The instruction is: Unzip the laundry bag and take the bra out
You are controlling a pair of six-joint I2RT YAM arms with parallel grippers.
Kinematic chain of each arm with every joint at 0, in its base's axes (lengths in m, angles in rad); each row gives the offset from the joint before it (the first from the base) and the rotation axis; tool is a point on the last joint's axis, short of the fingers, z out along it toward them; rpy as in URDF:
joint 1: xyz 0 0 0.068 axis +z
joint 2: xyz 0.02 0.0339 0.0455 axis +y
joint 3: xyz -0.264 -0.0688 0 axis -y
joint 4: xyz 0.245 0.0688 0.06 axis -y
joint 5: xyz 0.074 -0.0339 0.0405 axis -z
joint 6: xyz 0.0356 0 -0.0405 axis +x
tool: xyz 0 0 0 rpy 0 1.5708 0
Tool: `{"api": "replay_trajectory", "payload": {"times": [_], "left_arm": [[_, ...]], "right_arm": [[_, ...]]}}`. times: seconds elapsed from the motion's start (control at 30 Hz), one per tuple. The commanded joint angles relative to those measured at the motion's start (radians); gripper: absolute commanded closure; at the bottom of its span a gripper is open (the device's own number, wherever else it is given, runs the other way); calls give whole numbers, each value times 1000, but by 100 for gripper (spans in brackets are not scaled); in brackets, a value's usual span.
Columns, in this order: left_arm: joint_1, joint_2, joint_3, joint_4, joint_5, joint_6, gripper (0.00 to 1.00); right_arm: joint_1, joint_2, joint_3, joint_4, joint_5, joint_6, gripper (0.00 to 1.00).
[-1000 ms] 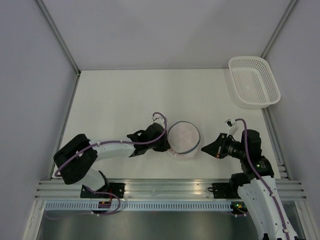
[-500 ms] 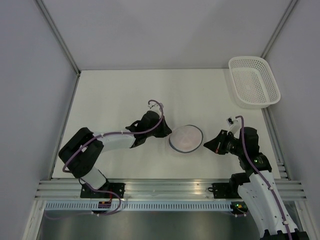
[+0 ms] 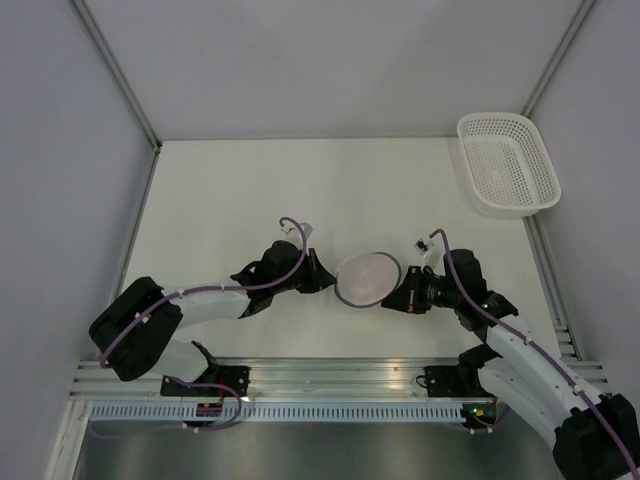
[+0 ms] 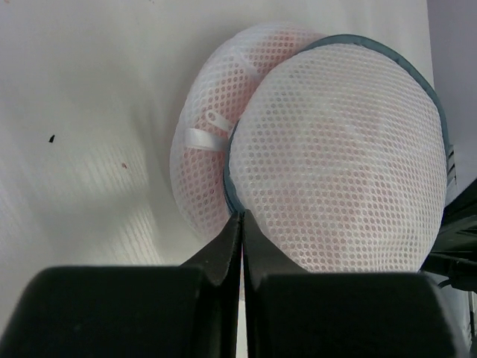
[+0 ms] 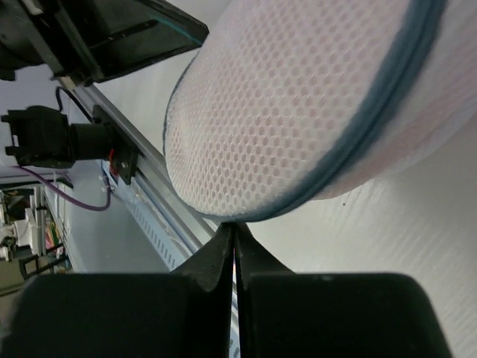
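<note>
Judging from how things lie, you are in the opening step: getting a hold on the laundry bag (image 3: 367,279) so the zip can be run, with nothing unzipped yet. The grey zipper rim (image 4: 428,97) reads as closed along the stretch that shows. The bra (image 4: 261,45) is inside, only a salmon tint through the white mesh.

Your next move calls for finding the zipper pull, which you cannot make out in any view. A small white ribbon loop (image 4: 203,138) shows on the side wall near the left tips, but it is not clearly the pull. You will likely need one gripper to pin the bag by the rim and the other to part its jaws, take the pull and draw it round the curve.

Your left gripper (image 4: 241,218) has its jaws pressed together with no gap, and the tips meet right at the rim on the bag's left edge. Whether they nip a sliver of the rim or merely touch it, you cannot tell from the wrist view. Your right gripper (image 5: 234,226) is likewise fully closed, its tips touching the lower edge of the bag's mesh from the opposite side. So the bag sits between the two tips near the middle front of the table (image 3: 230,190), propped on a tilt, well apart from the white basket (image 3: 500,208) in the far right corner.
</note>
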Motion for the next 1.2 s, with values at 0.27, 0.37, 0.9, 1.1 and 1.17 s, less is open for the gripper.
{"api": "replay_trajectory", "payload": {"times": [0.27, 0.37, 0.9, 1.1, 1.17], "left_arm": [[-20, -25, -26, 113, 67, -72, 98], [-21, -41, -28, 103, 69, -74, 98], [-9, -186, -81, -18, -28, -22, 98], [-12, -490, -189, -177, -156, -37, 30], [-12, -570, -236, -199, -201, -60, 11]], "right_arm": [[164, 375, 203, 133, 401, -33, 100], [163, 470, 275, 160, 484, -47, 100], [166, 580, 397, 182, 655, -94, 100], [167, 333, 332, 61, 740, -142, 48], [166, 291, 326, 39, 720, -150, 26]]}}
